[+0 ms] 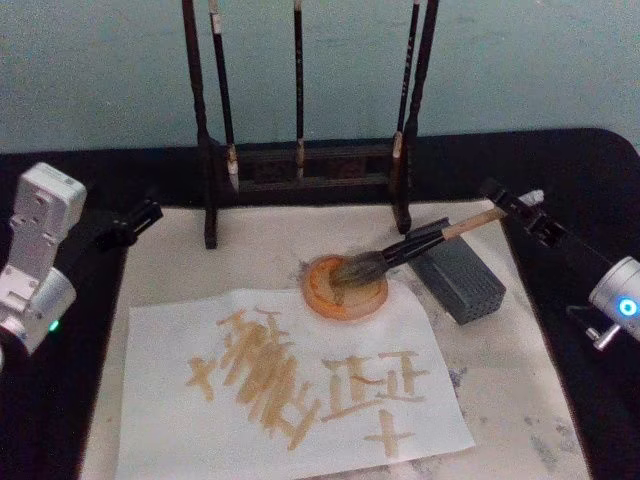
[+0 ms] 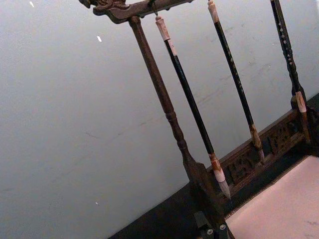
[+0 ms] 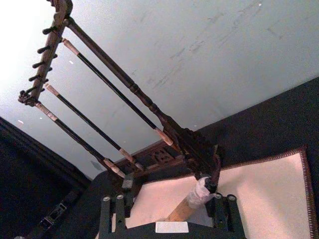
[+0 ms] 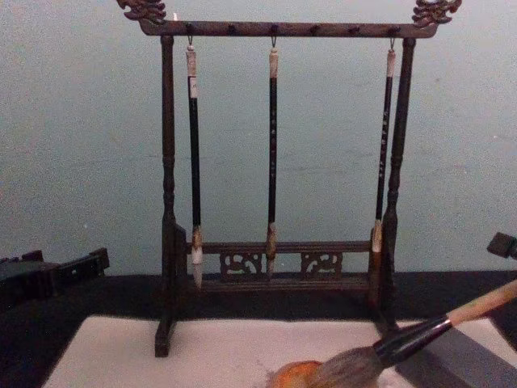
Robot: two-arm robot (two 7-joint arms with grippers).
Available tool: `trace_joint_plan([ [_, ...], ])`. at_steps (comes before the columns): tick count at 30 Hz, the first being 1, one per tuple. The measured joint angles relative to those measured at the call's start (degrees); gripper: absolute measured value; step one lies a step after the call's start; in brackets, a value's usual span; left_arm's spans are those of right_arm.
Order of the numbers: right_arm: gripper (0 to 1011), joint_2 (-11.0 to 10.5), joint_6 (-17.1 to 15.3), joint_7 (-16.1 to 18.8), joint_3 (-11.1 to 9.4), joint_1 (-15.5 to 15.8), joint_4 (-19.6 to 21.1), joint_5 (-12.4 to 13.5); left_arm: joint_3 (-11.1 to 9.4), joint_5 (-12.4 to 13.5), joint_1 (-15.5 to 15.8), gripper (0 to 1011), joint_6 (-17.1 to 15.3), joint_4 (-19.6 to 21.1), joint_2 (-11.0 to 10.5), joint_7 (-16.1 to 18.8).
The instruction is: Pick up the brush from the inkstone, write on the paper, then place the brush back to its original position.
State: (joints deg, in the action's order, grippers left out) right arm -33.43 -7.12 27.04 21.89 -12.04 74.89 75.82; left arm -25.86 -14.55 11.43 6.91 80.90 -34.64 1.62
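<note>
Paper (image 1: 290,400): nearest sheet, flat on a pale mat (image 1: 520,400), covered in tan brush strokes; some form clear characters. Left gripper (image 1: 135,222): parked at the mat's left edge, pointing inward, off the paper; its fingers are spread. Rack (image 4: 275,162): three thin brushes hanging. Brush (image 1: 400,252): bristles in the orange dish (image 1: 345,287), stem across a grey block (image 1: 462,280). Right gripper (image 1: 515,205): reaching in from the right, opening around the brush's handle end.
</note>
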Motion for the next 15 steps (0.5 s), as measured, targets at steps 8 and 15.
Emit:
trace_joint_plan([
  [8, 1006, -0.47, 0.10, -1.09, -0.03, 0.22, 0.39, -0.05, 0.00, 0.00, 0.00, 1002, 0.00, 0.00, 0.00, 0.00],
  [15, 1008, -0.66, 0.17, -2.00, 0.01, 0.21, 0.35, -0.62, 0.00, 0.00, 0.00, 1000, 0.00, 0.00, 0.00, 0.00],
])
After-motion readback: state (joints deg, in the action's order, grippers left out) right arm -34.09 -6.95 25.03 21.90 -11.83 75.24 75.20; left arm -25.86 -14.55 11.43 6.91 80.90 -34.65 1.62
